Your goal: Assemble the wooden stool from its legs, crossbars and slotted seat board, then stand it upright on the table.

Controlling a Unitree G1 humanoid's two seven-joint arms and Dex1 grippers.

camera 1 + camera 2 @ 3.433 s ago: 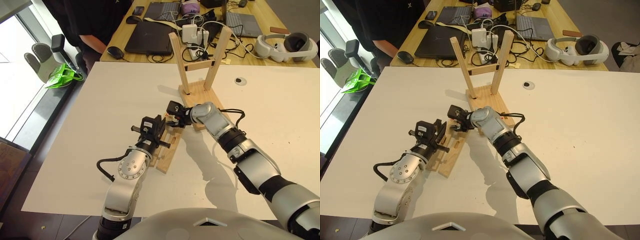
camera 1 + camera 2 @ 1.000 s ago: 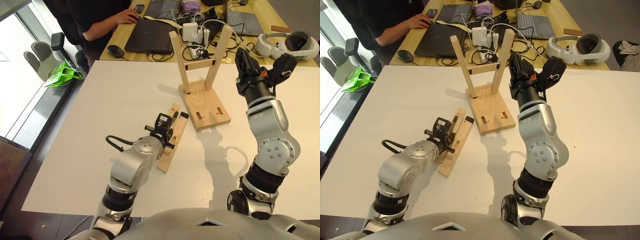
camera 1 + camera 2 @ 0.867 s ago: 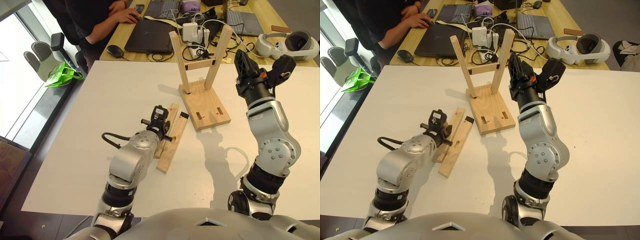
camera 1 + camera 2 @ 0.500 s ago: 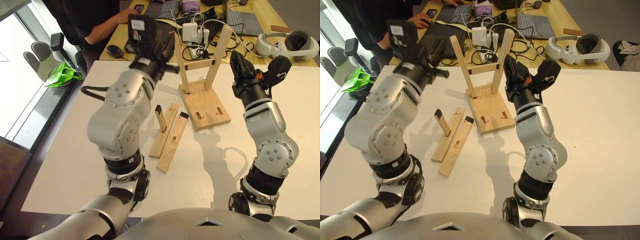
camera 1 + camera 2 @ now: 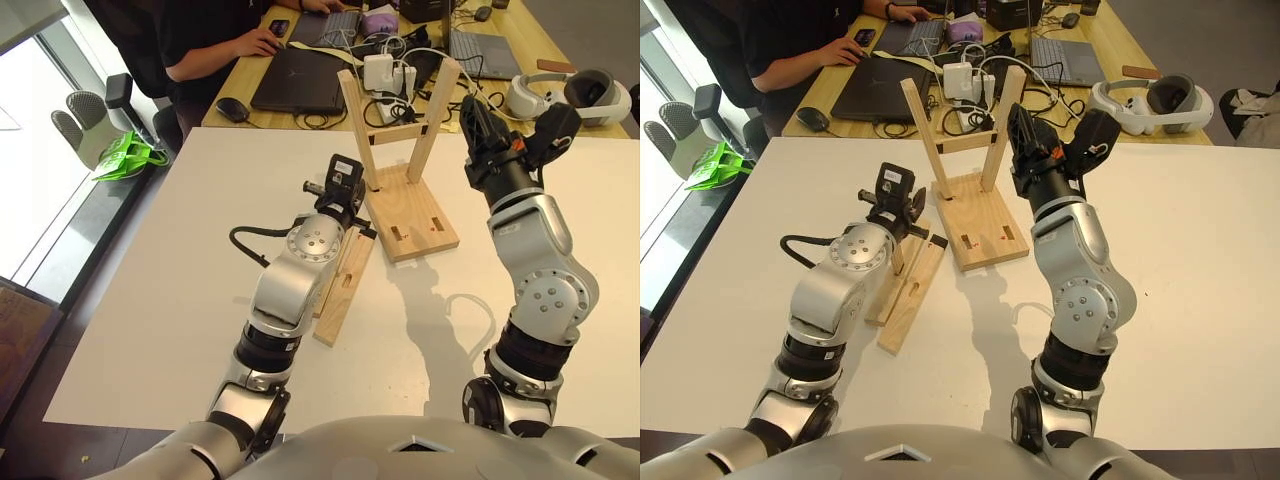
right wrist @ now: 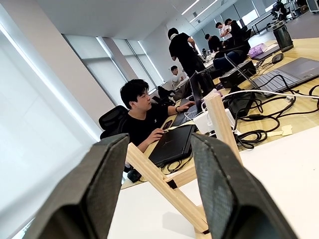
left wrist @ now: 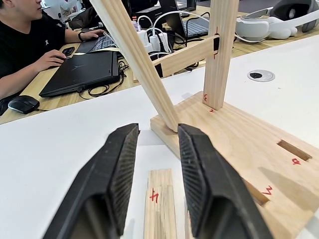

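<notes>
The left gripper (image 7: 158, 133) hangs low over the white table (image 5: 170, 230) with its two dark fingers (image 7: 122, 164) spread apart and nothing between them. Directly beneath it lie two loose wooden strips (image 5: 906, 298), side by side and flat on the table; the end of one, bearing a red mark, shows just under the fingertips. Right ahead of that gripper sits the slotted seat board (image 5: 418, 212), lying flat with its near corner just beyond the fingertips. Out of the board's far end rise two legs, the left-hand leg (image 5: 357, 125) leaning and closest to the left gripper, the right-hand leg (image 5: 436, 115) farther over, and a crossbar (image 5: 398, 130) joins them partway up. Two open slots (image 5: 398, 232) remain in the part of the board nearer the robot, off to the left gripper's right. The right gripper (image 5: 1058, 118) is held high above the table, level with the upper parts of the legs and just beside the right-hand one without touching it; its fingers (image 6: 102, 199) stand partly open and hold nothing, and from its wrist both legs and the crossbar appear beyond the gap. Behind both grippers, past the table's far edge, a wooden desk (image 5: 540, 30) carries a laptop (image 5: 300, 75) and a headset (image 5: 570, 95).
</notes>
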